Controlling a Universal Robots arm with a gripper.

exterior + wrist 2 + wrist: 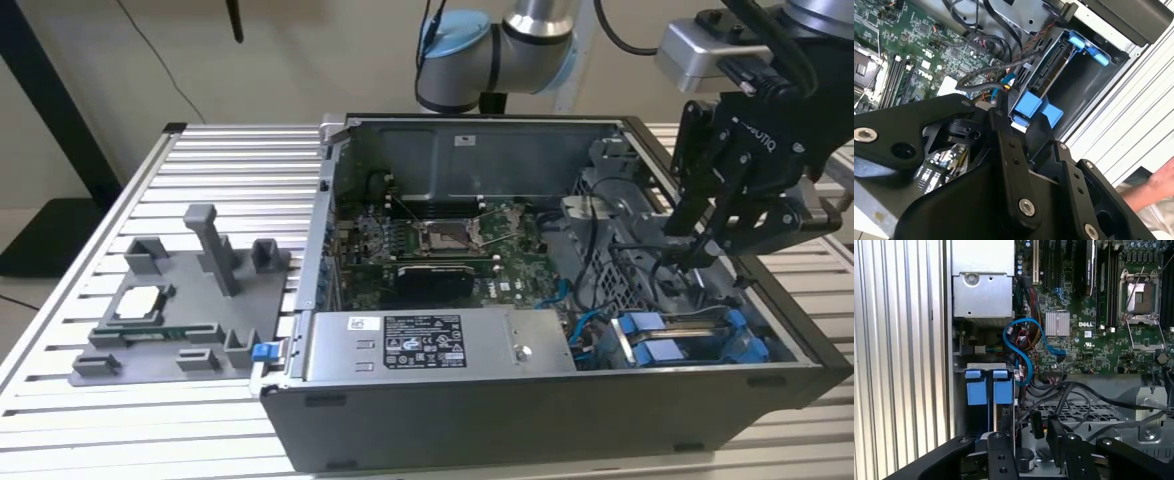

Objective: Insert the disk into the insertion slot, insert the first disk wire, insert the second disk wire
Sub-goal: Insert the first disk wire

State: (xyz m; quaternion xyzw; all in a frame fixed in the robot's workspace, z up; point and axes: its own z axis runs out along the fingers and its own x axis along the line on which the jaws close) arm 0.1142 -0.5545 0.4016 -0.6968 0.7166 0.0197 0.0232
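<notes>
Currently, 1 open computer case (534,420) is recorded at the centre of the exterior view, set on a slatted aluminium table (214,170). The insertion slot (694,330), a dark grey bay with bright blue fittings, is located in the case's corner, low on the exterior view's right and just beside the power supply (441,345). In the first wrist view 2 blue tabs (976,390) are noted at the slot's end.

The black gripper (687,258) is positioned high on the exterior view's right. It is held above the case, and its tips are near the slot but apart from it. In both wrist views its fingers (999,455) (1004,135) are seen open. A black cable connector (1037,424) is noted just beside 1 fingertip; contact cannot be determined. A blue cable (1038,331) is looped over the motherboard (507,255), where the silver processor socket (447,235) is seen.

A grey fixture (187,300) is recorded on the table at the exterior view's left. A person's hand (1159,185) is noted beyond the case.
</notes>
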